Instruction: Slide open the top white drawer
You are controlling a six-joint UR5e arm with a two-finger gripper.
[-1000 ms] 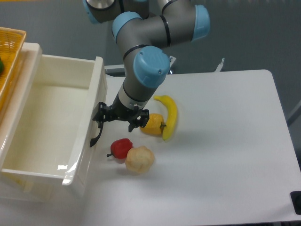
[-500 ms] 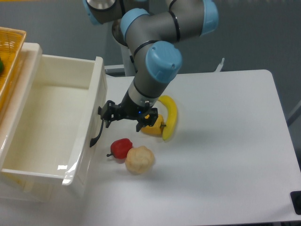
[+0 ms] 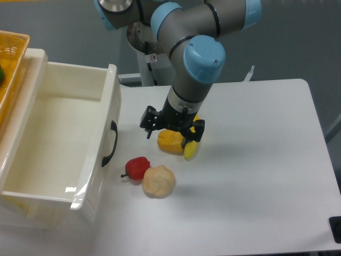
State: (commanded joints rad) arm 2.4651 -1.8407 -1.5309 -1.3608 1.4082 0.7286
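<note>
Our gripper point(image 3: 171, 128) hangs with fingers spread and empty above the surface, the top white drawer point(image 3: 58, 144) already pulled out well to the fingers' left in the picture.

Grey cylindrical arm links fill the top centre of the frame, joined by rounded joints with light blue caps, the largest cap facing us at upper centre. Below it the wrist narrows to a silver-grey tube. At the end sits a black two-finger gripper point(image 3: 171, 128), angular, with short dark fingers point(image 3: 147, 121) and small bracket-like parts.
</note>
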